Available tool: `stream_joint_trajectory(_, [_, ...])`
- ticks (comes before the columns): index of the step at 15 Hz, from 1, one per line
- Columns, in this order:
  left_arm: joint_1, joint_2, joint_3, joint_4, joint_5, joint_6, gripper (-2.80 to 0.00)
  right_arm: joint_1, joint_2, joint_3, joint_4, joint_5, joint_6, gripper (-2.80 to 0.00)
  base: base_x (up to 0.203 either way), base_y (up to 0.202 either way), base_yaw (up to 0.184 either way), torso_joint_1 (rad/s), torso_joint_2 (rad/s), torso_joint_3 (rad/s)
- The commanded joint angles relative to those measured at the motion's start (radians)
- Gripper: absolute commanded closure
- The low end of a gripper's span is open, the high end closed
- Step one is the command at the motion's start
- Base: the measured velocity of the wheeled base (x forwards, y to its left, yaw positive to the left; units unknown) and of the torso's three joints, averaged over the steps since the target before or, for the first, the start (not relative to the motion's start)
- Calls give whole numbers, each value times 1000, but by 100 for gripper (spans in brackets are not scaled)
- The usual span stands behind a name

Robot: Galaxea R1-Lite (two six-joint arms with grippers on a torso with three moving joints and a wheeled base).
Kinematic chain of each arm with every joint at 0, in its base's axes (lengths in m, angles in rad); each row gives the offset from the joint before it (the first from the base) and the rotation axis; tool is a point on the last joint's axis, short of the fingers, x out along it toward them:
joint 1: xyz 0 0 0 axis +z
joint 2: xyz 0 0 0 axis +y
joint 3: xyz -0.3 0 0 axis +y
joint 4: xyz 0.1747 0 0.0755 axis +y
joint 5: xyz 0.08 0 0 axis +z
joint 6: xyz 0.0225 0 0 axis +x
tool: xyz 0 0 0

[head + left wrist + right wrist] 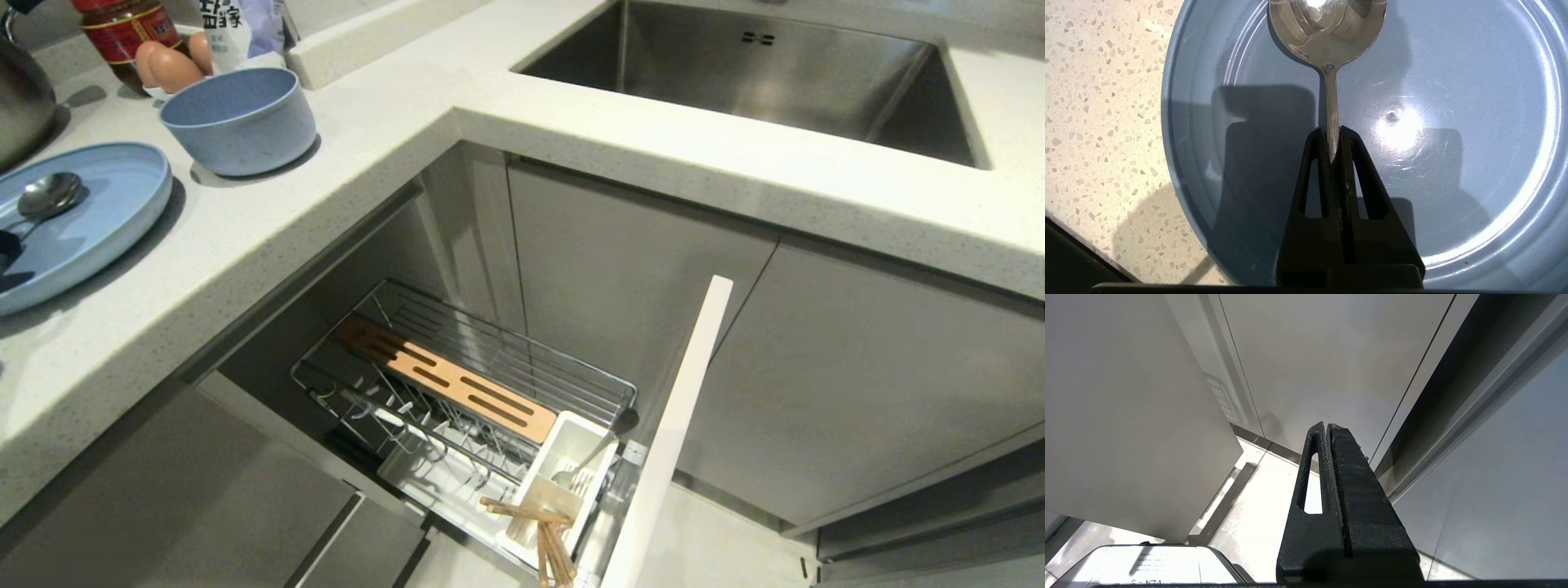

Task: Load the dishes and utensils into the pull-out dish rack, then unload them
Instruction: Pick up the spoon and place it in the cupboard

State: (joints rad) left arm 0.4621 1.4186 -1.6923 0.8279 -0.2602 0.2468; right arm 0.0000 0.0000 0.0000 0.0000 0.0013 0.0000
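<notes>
- gripping the slim silver metal spoon point(1332, 61) by its thin handle, left claw point(1335, 141) is closed above the round light-blue plate point(1453, 204) on the table.
- the narrow pinch may let it swivel or slip.
- right claw point(1327, 426) is closed, parked.

A pale speckled stone countertop point(269, 237) is seen wrapping around a corner, with a steel sink point(759, 73) set into its far stretch. On the left stretch a light-blue plate point(106, 220) is laid flat near the edge, and a matching light-blue bowl point(239, 120) is stood upright just beside it, apart from it. Behind the bowl, brown eggs point(167, 67), a dark jar with a red label point(122, 33) and a printed packet point(241, 24) are grouped closely. A dark metal vessel point(20, 98) is placed at the far left edge.
</notes>
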Motion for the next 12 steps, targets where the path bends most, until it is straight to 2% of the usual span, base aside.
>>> stream_joint_trajectory(1, [-4,-5,-9,5,-5,-6,0,0,0,0,0,0,0,0,0,0,0,0,0,0])
stream_joint_trajectory(2, [-11,-19,-18,5,-6,-31,0,0,0,0,0,0,0,0,0,0,0,0,0,0])
stream_joint_trajectory(8, [-105,-87,-156,4,-10,-373,0,0,0,0,0,0,0,0,0,0,0,0,0,0])
stream_joint_trajectory(12, [-309,-112,-192,8,-10,-579,0,0,0,0,0,0,0,0,0,0,0,0,0,0])
